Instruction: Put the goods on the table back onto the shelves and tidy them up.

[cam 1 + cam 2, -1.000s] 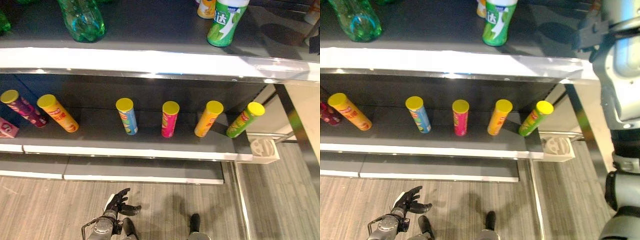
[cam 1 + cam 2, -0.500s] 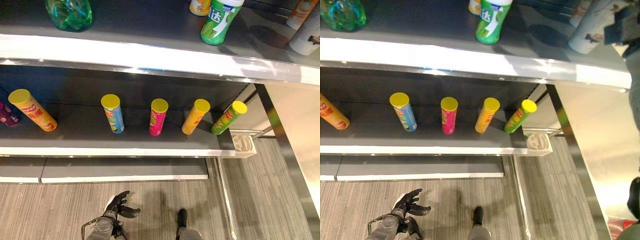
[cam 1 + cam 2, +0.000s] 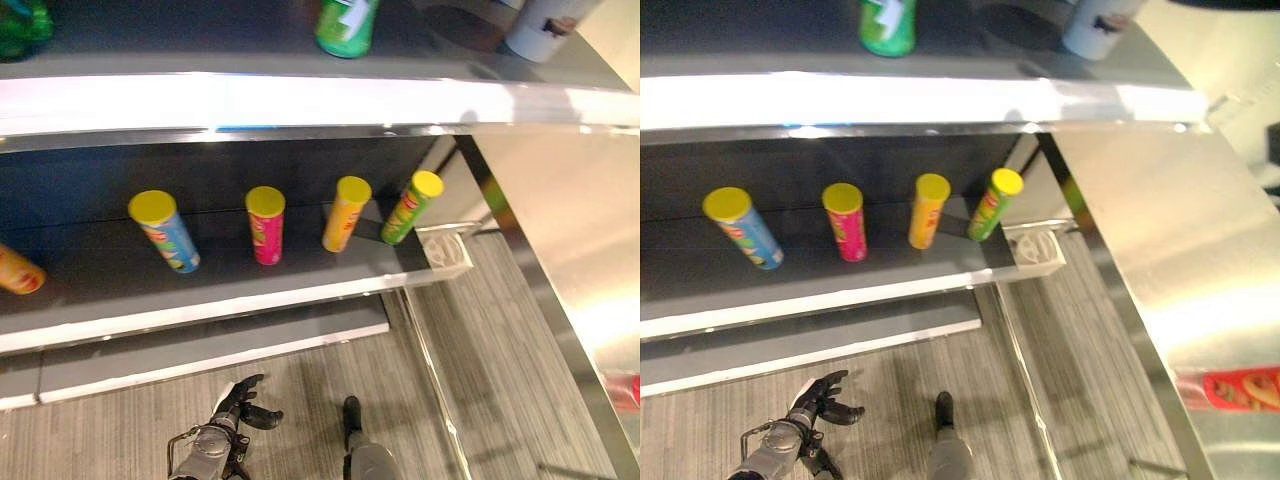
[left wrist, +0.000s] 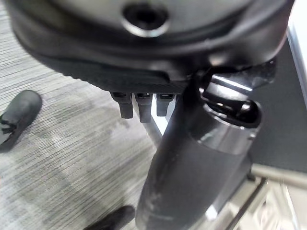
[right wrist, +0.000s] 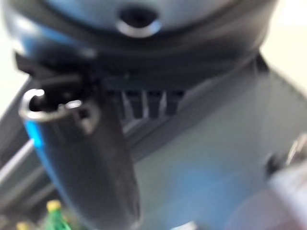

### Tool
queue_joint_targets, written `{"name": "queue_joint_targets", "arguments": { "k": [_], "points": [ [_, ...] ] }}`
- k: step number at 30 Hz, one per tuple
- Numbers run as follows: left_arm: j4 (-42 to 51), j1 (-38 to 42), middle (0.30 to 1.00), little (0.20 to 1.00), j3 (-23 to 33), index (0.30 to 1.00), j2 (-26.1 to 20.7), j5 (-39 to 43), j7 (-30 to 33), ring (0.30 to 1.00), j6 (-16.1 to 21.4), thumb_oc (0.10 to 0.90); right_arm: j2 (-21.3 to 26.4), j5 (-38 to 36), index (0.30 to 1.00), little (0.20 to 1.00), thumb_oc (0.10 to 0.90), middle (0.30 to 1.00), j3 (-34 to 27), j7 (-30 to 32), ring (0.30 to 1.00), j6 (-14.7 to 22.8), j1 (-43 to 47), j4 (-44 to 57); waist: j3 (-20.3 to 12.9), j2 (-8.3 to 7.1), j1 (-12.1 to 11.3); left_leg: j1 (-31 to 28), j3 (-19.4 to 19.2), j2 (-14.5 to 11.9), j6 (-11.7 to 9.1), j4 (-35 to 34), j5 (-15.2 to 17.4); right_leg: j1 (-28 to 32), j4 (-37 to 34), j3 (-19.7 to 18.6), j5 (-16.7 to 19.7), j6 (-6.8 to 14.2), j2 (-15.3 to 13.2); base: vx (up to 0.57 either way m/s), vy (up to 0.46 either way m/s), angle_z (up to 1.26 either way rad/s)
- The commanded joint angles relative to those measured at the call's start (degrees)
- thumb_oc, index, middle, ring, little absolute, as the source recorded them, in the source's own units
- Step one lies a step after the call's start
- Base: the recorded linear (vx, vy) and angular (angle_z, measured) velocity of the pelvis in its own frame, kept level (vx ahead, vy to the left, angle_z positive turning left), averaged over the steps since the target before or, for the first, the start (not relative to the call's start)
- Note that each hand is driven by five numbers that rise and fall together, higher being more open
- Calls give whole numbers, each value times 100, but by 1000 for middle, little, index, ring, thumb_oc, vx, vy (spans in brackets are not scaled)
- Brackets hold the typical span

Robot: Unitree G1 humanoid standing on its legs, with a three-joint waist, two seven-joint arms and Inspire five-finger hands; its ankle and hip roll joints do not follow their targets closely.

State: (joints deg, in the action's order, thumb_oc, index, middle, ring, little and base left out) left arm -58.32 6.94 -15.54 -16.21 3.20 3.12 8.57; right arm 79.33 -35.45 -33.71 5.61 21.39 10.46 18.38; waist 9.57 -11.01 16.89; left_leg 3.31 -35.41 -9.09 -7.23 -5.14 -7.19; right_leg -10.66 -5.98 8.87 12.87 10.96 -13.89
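Note:
Several yellow-lidded crisp tubes stand tilted on the middle shelf (image 3: 240, 300): blue (image 3: 165, 232), pink (image 3: 266, 225), orange (image 3: 346, 213) and green (image 3: 411, 207). On the top shelf (image 3: 940, 98) stand a green bottle (image 3: 887, 25) and a white cup (image 3: 1100, 18). A red packet (image 3: 1240, 388) lies on the steel table (image 3: 1150, 250) at the right. My left hand (image 3: 235, 405) hangs low over the floor, open, with nothing in it. In its wrist view my right hand (image 5: 91, 158) shows straight fingers (image 5: 144, 103) and holds nothing, above a grey shelf surface.
A white wire holder (image 3: 1037, 250) sits on the floor at the shelf's right end. Another orange tube (image 3: 15, 270) stands at the middle shelf's far left. The steel table's edge (image 3: 520, 260) runs diagonally close to the shelf's end post.
The camera has swung right: the shelves slid left, and the steel table and red packet came into view. My right arm has left the right eye view; the left hand hangs as before.

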Motion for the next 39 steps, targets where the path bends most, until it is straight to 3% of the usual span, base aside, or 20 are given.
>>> {"name": "queue_joint_targets", "arguments": {
  "k": [1,4,6,9,10,11,12,14,16,19,21,23,24,25,27,31,36,37,38,39],
  "points": [
    [178,335,900,900,46,900,-45,-140,-11,900,306,800,150,200,900,900,800,900,-967,484,900,326,421,-530,-120,59,-62,-597,211,-198,-136,14,970,-403,567,123,374,404,-83,-43,74,-62],
    [288,515,900,900,21,900,-294,136,50,900,291,800,284,268,900,900,800,900,-822,681,900,434,670,-628,-163,-23,-190,-568,-315,-405,-92,14,825,-195,817,506,-42,404,-145,-168,81,-117],
    [28,413,900,900,313,900,-677,176,-75,900,276,800,262,267,900,900,800,900,-553,761,900,396,991,-891,-233,-80,-348,-604,-623,-445,-65,18,770,-81,1032,575,-81,404,-183,-154,30,-150],
    [359,261,900,900,305,900,-723,443,-41,900,387,800,432,255,900,900,800,900,-222,808,900,575,1417,-1035,-291,-176,-477,-626,-903,-479,-17,35,740,99,1233,715,-124,404,-264,-121,17,-109],
    [214,216,900,900,449,900,-815,526,-149,900,251,800,305,338,900,900,800,900,132,885,900,520,1790,-1102,-338,-204,-729,-643,-1209,-510,33,60,669,296,1508,1042,-77,404,-371,-80,21,-81],
    [214,216,900,900,449,900,-815,526,-149,900,251,800,305,338,900,900,800,900,132,885,900,520,1790,-1102,-338,-204,-729,-643,-1209,-510,33,60,669,296,1508,1042,-77,404,-371,-102,24,-156],
    [144,61,900,900,732,900,-984,686,-210,900,235,800,259,373,900,900,800,900,625,882,900,443,2338,-1289,-393,-269,-813,-716,-1396,-497,40,65,663,417,1565,1129,-24,404,-411,-57,-26,-135],
    [526,-418,900,900,1125,900,-1217,1126,-232,900,343,800,358,466,900,900,800,900,1224,927,900,406,2939,-1677,-496,-398,-1196,-738,-1803,-550,92,96,543,794,1705,1711,294,404,-555,-193,-82,-125],
    [524,-541,900,900,1291,900,-1175,1143,-201,900,329,800,125,570,900,900,800,900,1549,922,900,314,3185,-1874,-527,-434,-1254,-769,-1955,-589,92,113,504,907,1742,1772,579,404,-506,-159,-100,-184],
    [553,-645,900,900,1425,900,-1066,997,-184,900,322,800,-132,658,900,900,800,900,1590,873,900,241,3085,-1921,-603,-484,-1264,-872,-2150,-688,7,191,377,1021,1374,1804,578,404,-383,-70,-134,-62],
    [541,-636,900,900,1442,900,-1038,928,-179,900,314,800,-248,616,900,900,800,900,1316,783,900,194,2754,-1868,-615,-439,-1250,-879,-2119,-733,-47,201,344,1036,1189,1827,413,404,-282,-5,-94,-45],
    [482,-570,900,900,1479,900,-971,780,-159,900,309,800,-344,609,900,900,800,900,890,730,900,198,2249,-1761,-576,-295,-1183,-819,-2056,-946,-169,278,195,1099,698,1834,-191,404,-101,-65,-154,-39],
    [406,-584,900,900,1466,900,-867,570,-161,900,247,800,-592,493,900,900,800,900,402,719,900,276,1654,-1630,-569,-181,-1104,-860,-2052,-1205,-365,385,-27,1185,501,1780,-717,303,178,-47,-234,-57],
    [417,-604,900,900,1427,900,-843,515,-183,900,237,800,-750,424,900,900,800,900,107,661,900,266,1306,-1570,-557,-143,-1096,-882,-2047,-1356,-448,421,-125,1228,466,1764,-924,197,331,-12,-262,-50],
    [428,-599,900,900,1384,900,-823,462,-211,900,230,800,-847,367,900,900,800,900,-75,632,900,256,1103,-1570,-549,-109,-1087,-904,-2034,-1453,-487,433,-171,1254,428,1739,-1069,138,444,-18,-148,-21],
    [487,-672,900,900,1286,900,-764,327,-343,900,186,800,-1483,-53,900,900,800,900,-615,385,900,326,319,-1467,-472,11,-1015,-981,-1941,-1930,-685,538,-488,1382,396,1551,-1506,-128,935,-10,-192,-9],
    [517,-719,900,900,1216,900,-760,281,-418,900,176,800,-1644,-248,900,900,800,900,-750,273,900,441,184,-1307,-341,1,-1041,-944,-1752,-2166,-697,953,-368,1501,376,1377,-1718,-295,1186,-27,-91,-11],
    [612,-750,900,900,1172,900,-766,352,-386,900,199,800,-1612,-258,900,900,800,900,-415,324,900,452,392,-1354,-133,-28,-1316,-572,-697,-1826,-672,1366,-120,1460,395,1149,-1667,-253,1188,-130,66,-86],
    [611,-756,900,900,1167,900,-747,407,-359,900,195,800,-1659,-249,900,900,800,900,-318,324,900,433,460,-1362,-91,-32,-1382,-453,-183,-1581,-555,1390,244,1430,382,984,-1618,-255,1148,-184,180,-122],
    [577,-783,900,900,1216,900,-720,488,-312,900,200,800,-1798,-323,900,900,800,900,-148,356,900,429,682,-1449,-62,-74,-1460,-311,464,-1034,-227,1470,824,1294,374,778,-1402,-237,1008,-93,153,-124]
  ]
}}
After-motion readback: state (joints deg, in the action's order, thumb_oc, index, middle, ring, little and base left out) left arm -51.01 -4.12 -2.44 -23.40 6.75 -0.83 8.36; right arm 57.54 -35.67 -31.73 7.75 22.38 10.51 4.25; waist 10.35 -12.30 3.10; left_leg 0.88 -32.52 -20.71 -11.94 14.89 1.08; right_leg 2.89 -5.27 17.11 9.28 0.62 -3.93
